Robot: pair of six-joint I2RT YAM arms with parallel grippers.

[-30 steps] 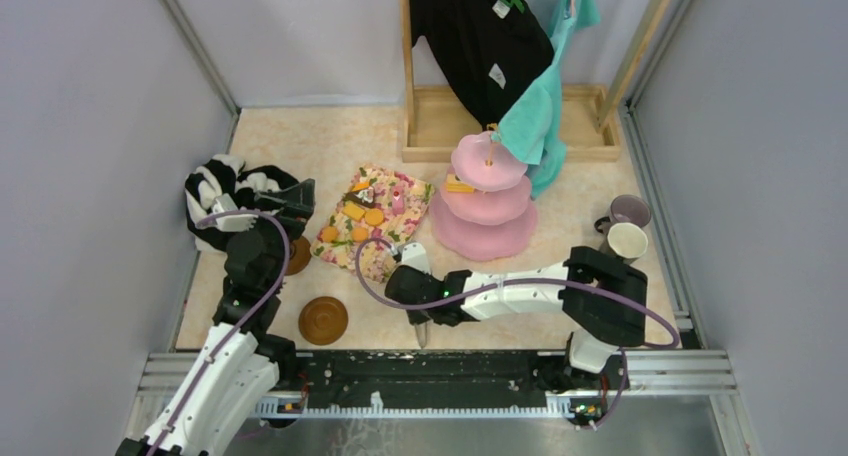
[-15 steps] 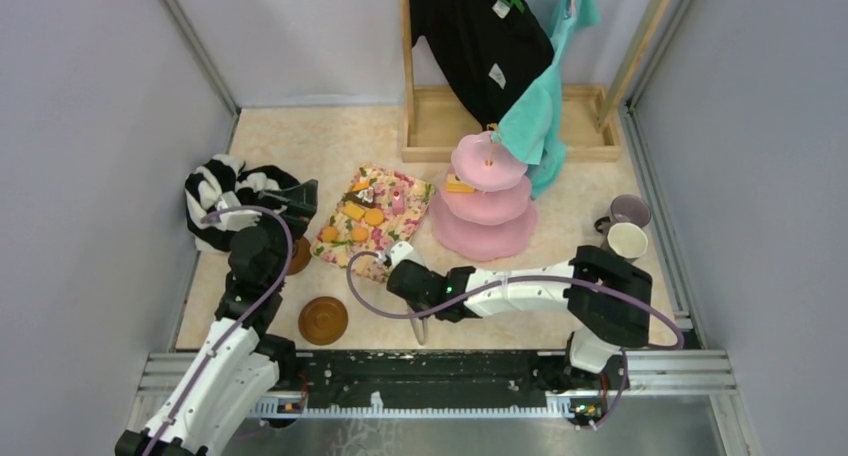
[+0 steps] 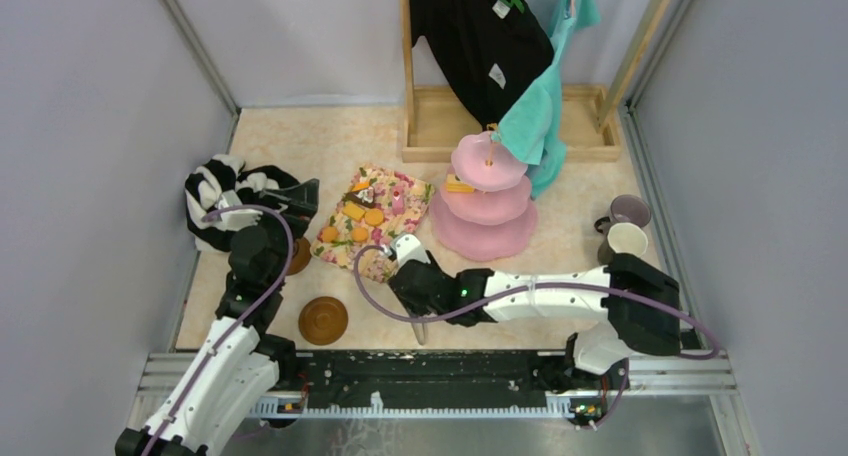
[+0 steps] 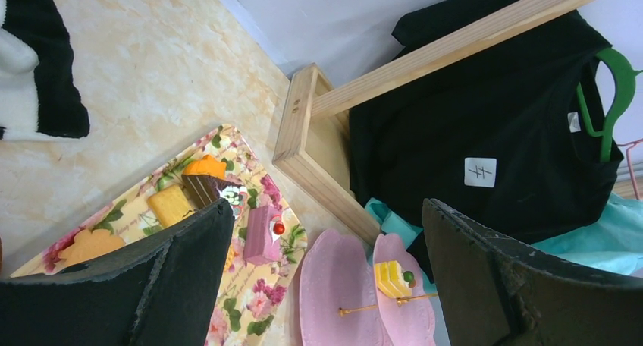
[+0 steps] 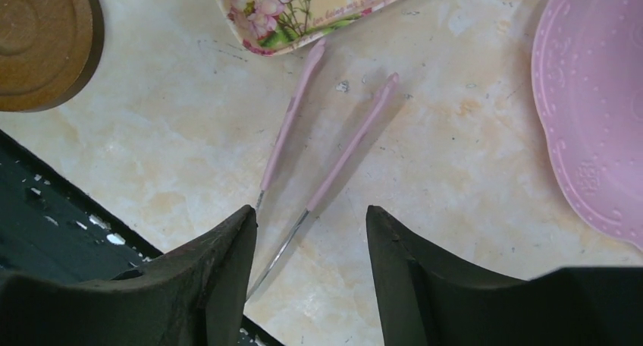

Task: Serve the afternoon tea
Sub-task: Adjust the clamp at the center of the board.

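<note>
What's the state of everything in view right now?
left gripper: open, empty.
right gripper: open, empty, raised above the tongs.
tongs: lying flat, tips apart.
cake stand: upright, one yellow pastry on it.
cream mug: upright.
lilac mug: upright.
near saucer: flat, bare.

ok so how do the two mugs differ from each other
Colour: the lilac mug is pale purple, while the cream mug is off-white.
Place: the lilac mug stands farther back, and the cream mug stands just in front of it, nearer the arms' bases.
Shared: both stand upright with mouths up, close together by the right edge of the table.
</note>
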